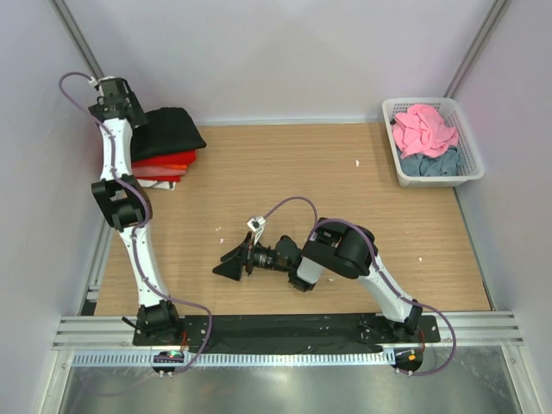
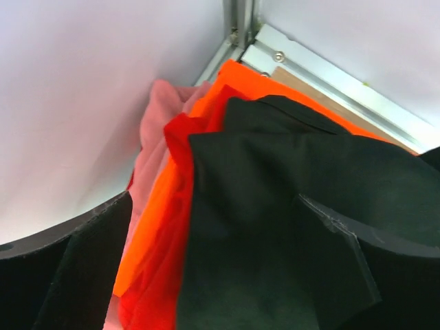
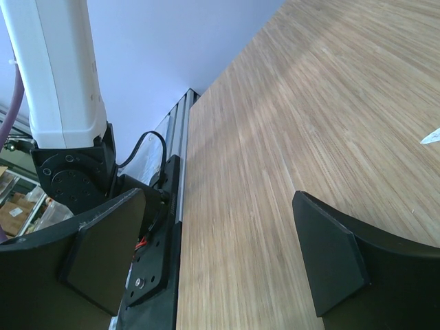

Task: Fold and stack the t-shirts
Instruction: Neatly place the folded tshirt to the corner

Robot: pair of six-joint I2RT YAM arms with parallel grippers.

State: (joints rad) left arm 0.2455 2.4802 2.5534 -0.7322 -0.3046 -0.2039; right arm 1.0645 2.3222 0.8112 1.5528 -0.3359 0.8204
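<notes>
The black shirt (image 1: 172, 128) lies folded atop the red shirt (image 1: 164, 160) at the worktop's (image 1: 302, 172) far-left corner, its long axis seemingly along the back edge, slightly slanted. The left pincer (image 2: 213, 206) is spread just above it; the right pincer (image 3: 218, 206) is spread over bare worktop. The pink shirt (image 1: 424, 128) is bunched in the basket (image 1: 470, 147), no axis readable. Being limp and light, it is probably best pinched at a hem.

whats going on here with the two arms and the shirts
The left gripper hangs open over the black t-shirt, folded on top of a red shirt and an orange shirt at the far left corner of the table. The right gripper is open and empty, low over the table's middle. A pink shirt and a grey-blue shirt lie crumpled in the white basket, not yet folded.
</notes>
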